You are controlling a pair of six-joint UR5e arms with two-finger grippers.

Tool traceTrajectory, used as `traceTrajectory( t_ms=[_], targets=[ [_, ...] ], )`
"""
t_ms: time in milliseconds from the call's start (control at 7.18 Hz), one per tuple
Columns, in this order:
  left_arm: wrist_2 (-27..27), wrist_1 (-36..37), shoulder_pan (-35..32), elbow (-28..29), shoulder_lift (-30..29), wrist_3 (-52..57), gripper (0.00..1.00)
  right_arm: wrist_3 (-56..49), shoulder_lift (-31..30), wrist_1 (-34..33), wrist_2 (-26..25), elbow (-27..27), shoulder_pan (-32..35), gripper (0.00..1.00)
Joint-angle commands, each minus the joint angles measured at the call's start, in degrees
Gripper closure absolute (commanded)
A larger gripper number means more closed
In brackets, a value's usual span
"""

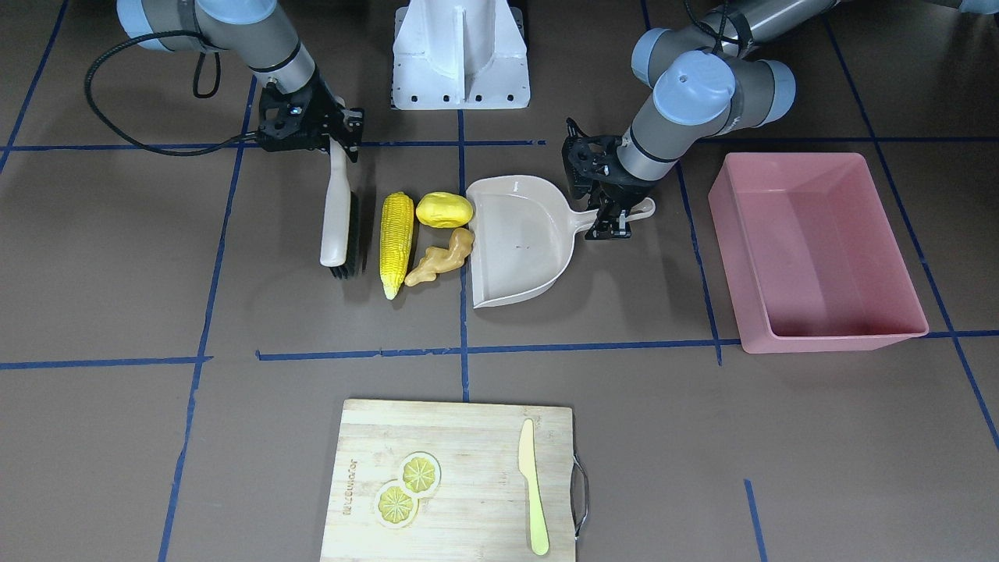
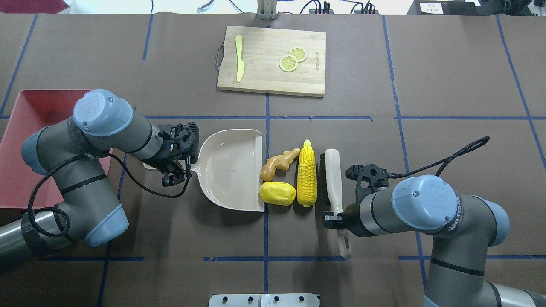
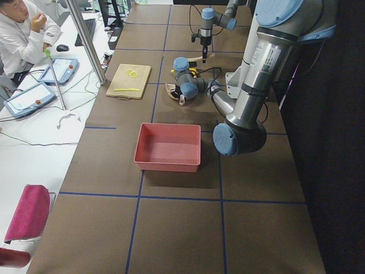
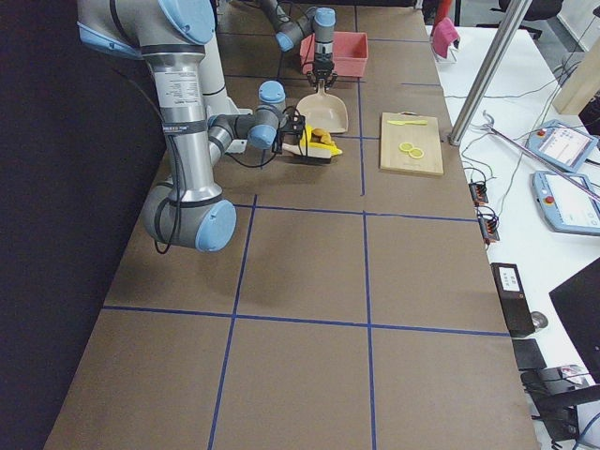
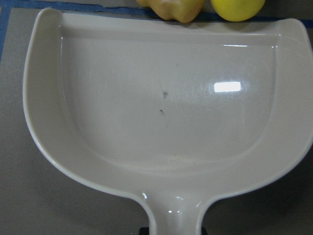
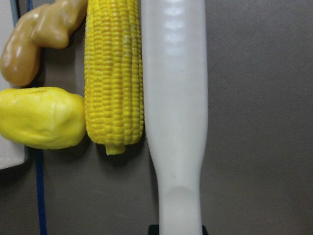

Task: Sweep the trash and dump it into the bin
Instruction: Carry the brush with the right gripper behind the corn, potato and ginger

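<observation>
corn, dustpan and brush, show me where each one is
corn [image 2: 306, 173], overhead view, middle of the cob
dustpan [image 2: 230, 170], overhead view, bare floor of the pan
brush [image 2: 333, 175], overhead view, white back above the bristles

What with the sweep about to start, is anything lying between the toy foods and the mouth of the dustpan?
Nothing visible does. The potato and ginger sit right at the open edge of the dustpan, the corn lies just behind them, and the brush is behind the corn.
</observation>
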Motion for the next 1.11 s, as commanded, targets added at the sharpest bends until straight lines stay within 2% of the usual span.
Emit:
traceTrajectory(
  t_ms=[0,974],
  targets=[
    [0.0,0.0,0.04,-0.09,0.06,-0.03,0.94,0.3,0.98,0.11,-0.69,-0.72,-1.04,1.0],
    [0.79,0.09,0.39,0.53,0.24,-0.03,0.94,1.79,4.4,-0.07,-0.69,-2.21,-1.65,1.0]
  ],
)
